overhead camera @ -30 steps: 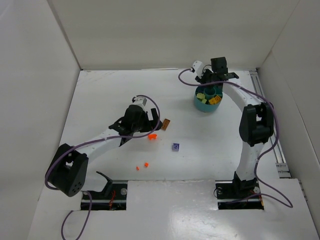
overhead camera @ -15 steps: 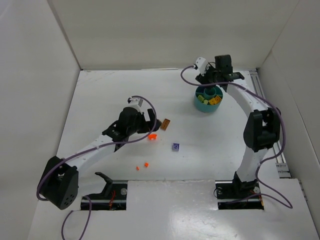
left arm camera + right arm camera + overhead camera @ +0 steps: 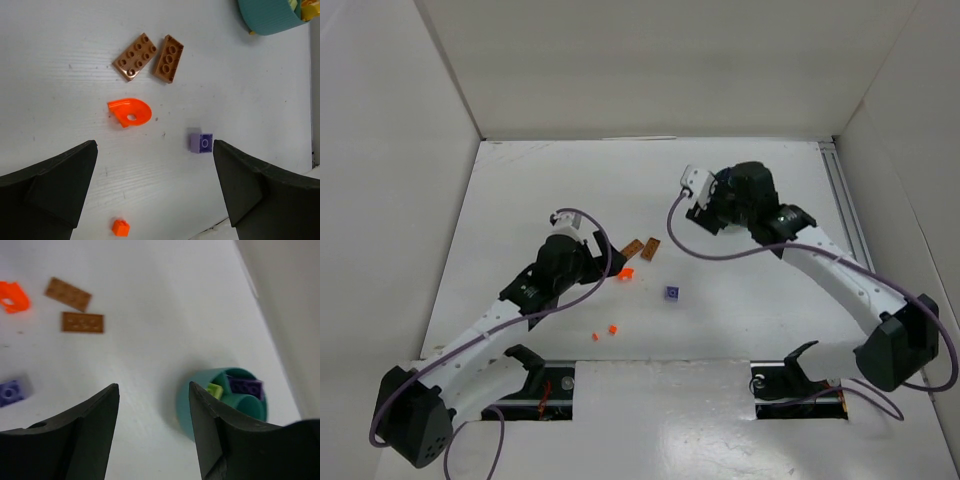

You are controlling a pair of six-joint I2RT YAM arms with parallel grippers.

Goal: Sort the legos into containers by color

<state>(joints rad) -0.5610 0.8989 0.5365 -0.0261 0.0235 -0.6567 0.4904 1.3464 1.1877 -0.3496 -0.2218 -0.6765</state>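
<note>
Left jaws wide apart, empty; right jaws apart, empty, teal dish (image 3: 185, 407) at their 3 o'clock. Loose orange curved lego (image 3: 129, 112) on counter (image 3: 75, 60), 11 o'clock of left jaws: light, rigid, slick, probably skids. Pinch its straight edges.

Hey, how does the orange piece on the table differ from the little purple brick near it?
Colour: the orange piece is bright orange, while the purple brick is pale lavender.
Shape: the orange piece has one rounded end; the purple brick is square and upside down, with a single tube in its hollow underside.
Size: the orange piece covers more surface than the purple brick.
Both lie loose on the white table, outside the teal dish.
</note>
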